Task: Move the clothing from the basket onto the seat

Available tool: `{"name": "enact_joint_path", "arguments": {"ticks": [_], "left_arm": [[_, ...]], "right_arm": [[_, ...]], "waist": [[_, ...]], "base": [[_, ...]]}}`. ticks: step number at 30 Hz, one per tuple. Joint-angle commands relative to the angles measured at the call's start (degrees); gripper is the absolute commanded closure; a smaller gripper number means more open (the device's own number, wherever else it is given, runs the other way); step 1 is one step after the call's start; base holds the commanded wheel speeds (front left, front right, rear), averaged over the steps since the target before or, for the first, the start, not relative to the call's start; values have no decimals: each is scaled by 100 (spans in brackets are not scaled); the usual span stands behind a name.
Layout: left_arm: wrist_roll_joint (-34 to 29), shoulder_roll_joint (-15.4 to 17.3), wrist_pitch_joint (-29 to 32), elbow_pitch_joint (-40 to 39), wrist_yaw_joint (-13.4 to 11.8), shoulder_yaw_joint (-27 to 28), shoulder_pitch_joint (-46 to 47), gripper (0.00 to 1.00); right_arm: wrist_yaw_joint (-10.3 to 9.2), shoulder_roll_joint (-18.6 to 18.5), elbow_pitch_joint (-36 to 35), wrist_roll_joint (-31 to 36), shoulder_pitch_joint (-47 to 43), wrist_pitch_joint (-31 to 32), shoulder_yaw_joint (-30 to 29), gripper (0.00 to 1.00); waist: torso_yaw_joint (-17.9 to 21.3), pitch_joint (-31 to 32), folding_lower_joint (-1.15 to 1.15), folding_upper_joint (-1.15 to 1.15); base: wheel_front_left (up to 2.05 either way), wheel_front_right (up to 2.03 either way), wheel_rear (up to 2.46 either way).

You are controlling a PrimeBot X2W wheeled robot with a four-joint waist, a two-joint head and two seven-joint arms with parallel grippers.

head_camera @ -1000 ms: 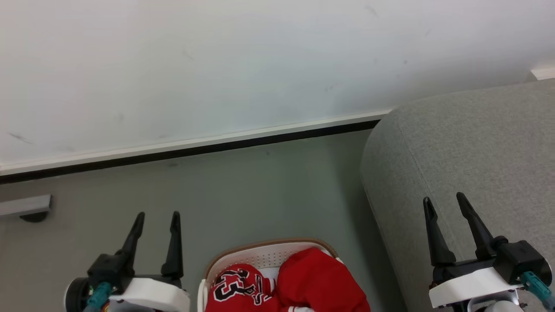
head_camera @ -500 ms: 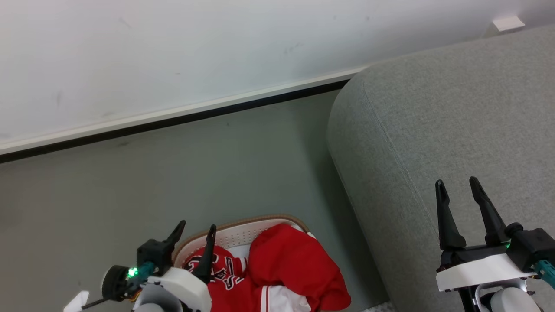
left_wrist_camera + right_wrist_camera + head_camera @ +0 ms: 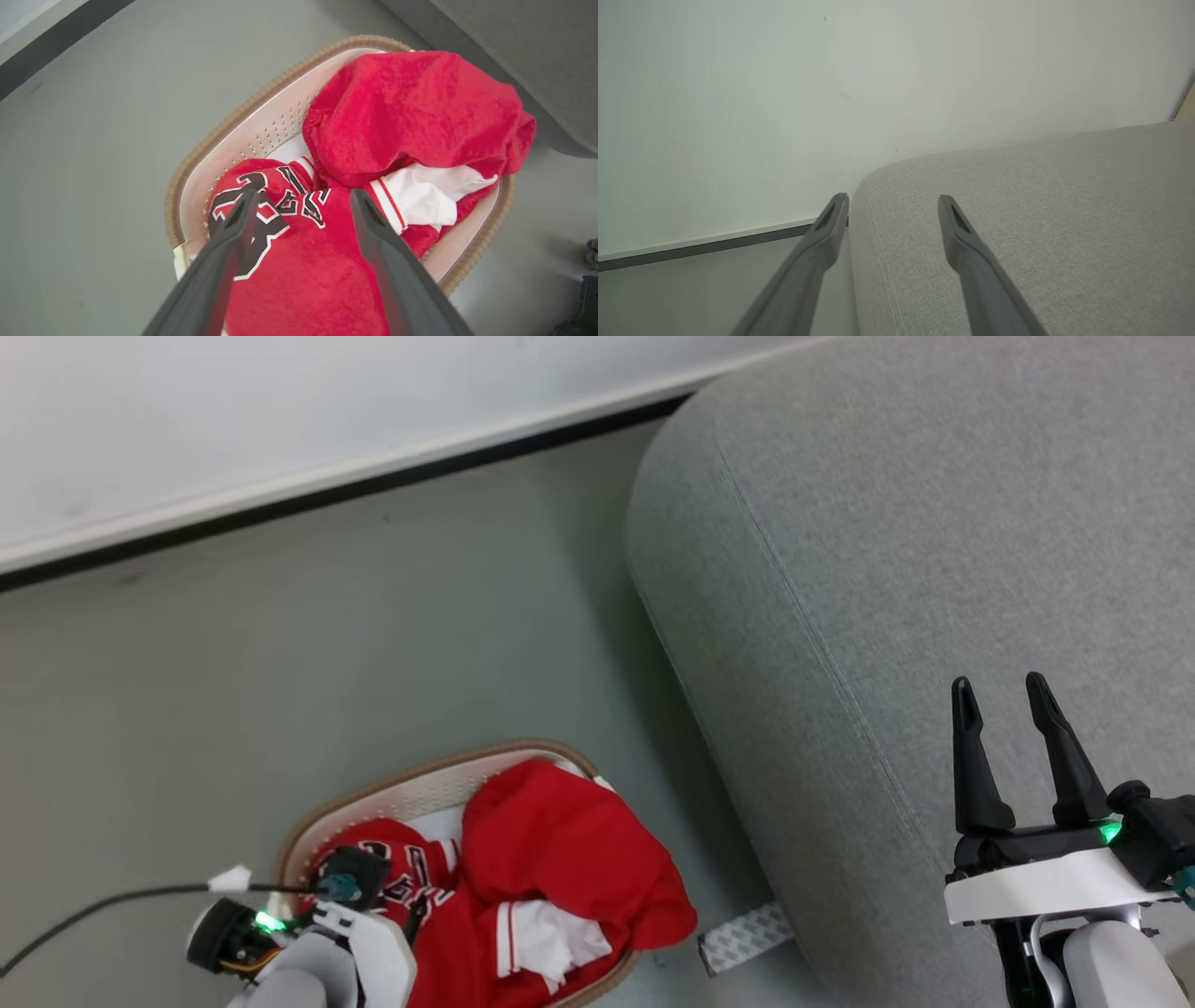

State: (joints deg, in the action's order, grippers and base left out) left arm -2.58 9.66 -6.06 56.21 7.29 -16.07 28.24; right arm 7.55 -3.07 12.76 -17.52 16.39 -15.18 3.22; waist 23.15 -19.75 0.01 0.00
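Note:
The basket (image 3: 224, 126), white with a brown rim, stands on the floor beside the seat (image 3: 887, 569). It holds the red clothing: a jersey with black-and-white lettering (image 3: 261, 210), a plain red piece (image 3: 411, 107) and a white panel (image 3: 430, 191). My left gripper (image 3: 302, 198) hangs open just above the lettered jersey, with nothing between its fingers. In the head view the clothing (image 3: 551, 840) fills the basket (image 3: 420, 770) and my left wrist housing (image 3: 373, 952) covers its near left end. My right gripper (image 3: 1013, 695) is open and empty above the seat (image 3: 1041, 210), near its left edge.
A white wall with a dark baseboard (image 3: 327, 485) runs behind the grey floor (image 3: 280, 663). A patterned strip (image 3: 747, 933) lies on the floor at the seat's foot. A black cable with a white tag (image 3: 121, 896) trails left from my left wrist.
The head camera has tipped down, so the whole picture has shifted. My left gripper has swung from beside the basket to over it, pointing down at the jersey. The right gripper stays open.

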Motion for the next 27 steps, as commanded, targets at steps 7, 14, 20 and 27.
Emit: {"name": "enact_joint_path", "arguments": {"ticks": [7, 14, 20, 27], "left_arm": [[-99, 149, 220, 785, 10, -1069, 577, 0], [-82, 278, 672, 1358, 12, -1839, 1138, 0], [-149, 493, 1074, 1573, 12, -2189, 1463, 0], [-235, 668, 1780, 1702, 13, -2723, 1747, 0]], "right_arm": [[-12, 17, -79, -322, 220, 4, 101, 0], [-12, 17, -182, -564, 395, 4, 220, 0], [-12, 18, -278, -685, 553, 4, 297, 0], [-12, 16, -443, -833, 659, 4, 357, 0]], "waist": [[348, -640, -1, 0], [546, -1114, -1, 0], [715, -1449, -1, 0], [878, -1854, -1, 0]], "base": [[0, 0, 0], [0, 0, 0], [0, 0, 0], [0, 0, 0]]}}
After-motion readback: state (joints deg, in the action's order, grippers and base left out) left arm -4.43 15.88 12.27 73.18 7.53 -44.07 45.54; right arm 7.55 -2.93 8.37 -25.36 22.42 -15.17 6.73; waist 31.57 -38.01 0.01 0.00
